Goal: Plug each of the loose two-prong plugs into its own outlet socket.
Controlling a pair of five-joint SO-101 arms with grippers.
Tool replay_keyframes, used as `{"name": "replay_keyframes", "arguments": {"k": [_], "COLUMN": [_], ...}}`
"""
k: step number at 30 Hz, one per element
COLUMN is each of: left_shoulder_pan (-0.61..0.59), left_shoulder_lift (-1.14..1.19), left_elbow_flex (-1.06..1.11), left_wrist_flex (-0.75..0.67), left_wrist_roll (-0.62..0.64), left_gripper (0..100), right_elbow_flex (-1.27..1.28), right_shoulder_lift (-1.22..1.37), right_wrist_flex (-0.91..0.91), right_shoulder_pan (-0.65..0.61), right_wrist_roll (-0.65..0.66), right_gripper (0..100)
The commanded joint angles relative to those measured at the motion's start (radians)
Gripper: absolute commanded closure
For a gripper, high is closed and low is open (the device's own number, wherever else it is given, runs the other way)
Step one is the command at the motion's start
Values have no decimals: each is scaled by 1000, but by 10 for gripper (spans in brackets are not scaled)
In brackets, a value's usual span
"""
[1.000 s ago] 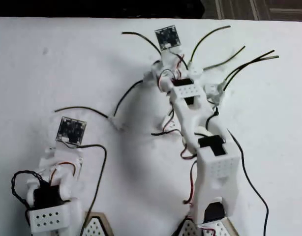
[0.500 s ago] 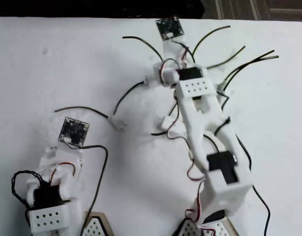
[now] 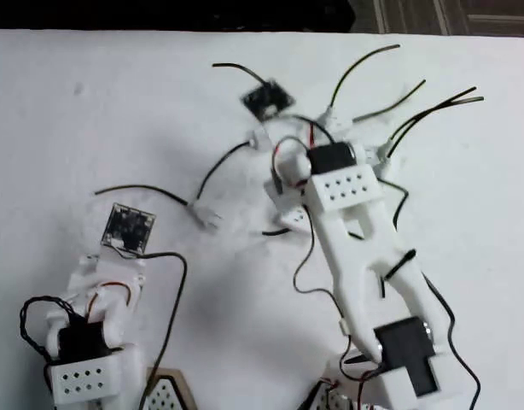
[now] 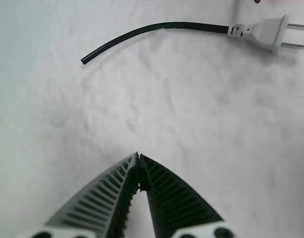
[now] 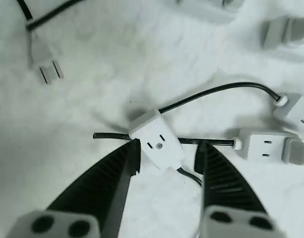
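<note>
A big white table [image 3: 57, 128] with a smooth, even top lies flat. Past its far edge runs a dark strip [image 3: 160, 13].

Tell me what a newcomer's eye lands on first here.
The white right arm, stretched far across the white table, draws the eye first. The black right tool is open astride a white outlet socket. The black left tool is shut, with a white two-prong plug on a black cord lying ahead of it.
</note>
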Motion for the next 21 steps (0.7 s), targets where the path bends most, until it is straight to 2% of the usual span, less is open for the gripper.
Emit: {"name": "replay_keyframes", "arguments": {"k": [1,10,16,21], "left_shoulder_pan": [1,1,2,2], "left_shoulder_lift": [-5,-5,-5,-5], "left_elbow_flex": [-8,-6,-6,-5], "left_wrist_flex": [3,3,3,3], "left_wrist_roll": [-8,-8,-8,-8], "left_gripper": [976,976,976,976], "right_elbow_flex": [118,275,245,238], "right_shoulder_lift": [-59,39,199,222], "right_wrist_flex": [-84,-349,-381,-395], "right_shoulder_pan": [24,25,19,18], "right_wrist_roll": [64,130,135,135], "right_gripper": [723,707,716,873]}}
